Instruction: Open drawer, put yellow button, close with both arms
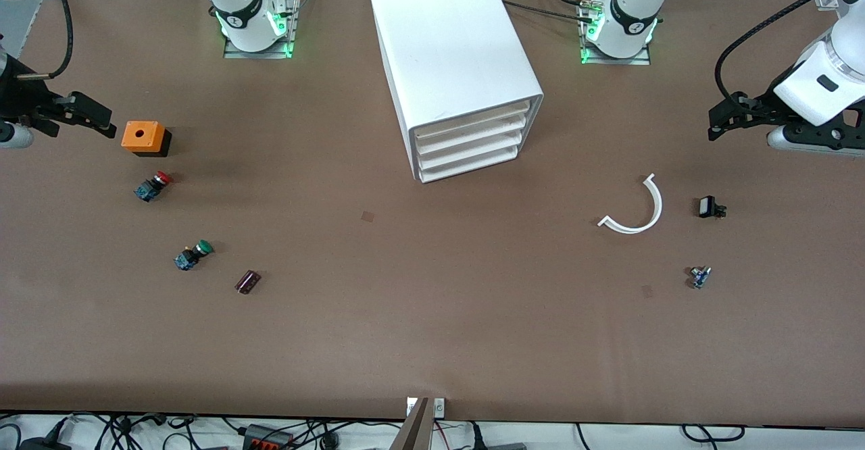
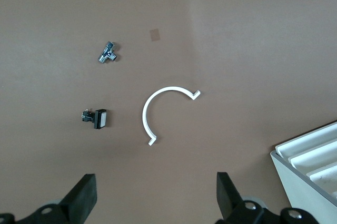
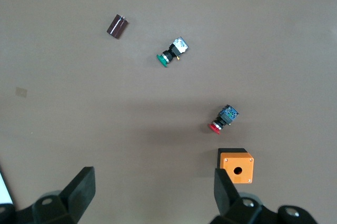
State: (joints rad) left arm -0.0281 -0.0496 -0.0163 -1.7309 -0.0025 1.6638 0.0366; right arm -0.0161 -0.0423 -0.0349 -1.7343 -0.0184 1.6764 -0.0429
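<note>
Black fingers [image 2: 84,197] of the left gripper [image 2: 155,195] stand wide apart and hold nothing as the left arm waits over the brown table [image 1: 432,342] at its own end, at upper mid-height in the front view. The right gripper [image 3: 152,192], fingers [image 3: 81,190] equally spread and empty, hangs over the table at the right arm's end, just beside an orange square box with a round hole on a black base [image 1: 145,138].

Lower in the frame from that box lie a red-capped push-button switch [image 1: 153,185], a green-capped switch [image 1: 194,255] and a dark maroon cylinder [image 1: 248,282]. Below the left gripper lie a white plastic half-ring [image 1: 635,210], a small black switch with a white face [image 1: 709,207] and a tiny metal-and-blue part [image 1: 700,277].

At top centre stands the big white boxy cabinet [image 1: 453,44]; the drawer [image 1: 473,120], uppermost of four shallow white trays, sits pushed in.
</note>
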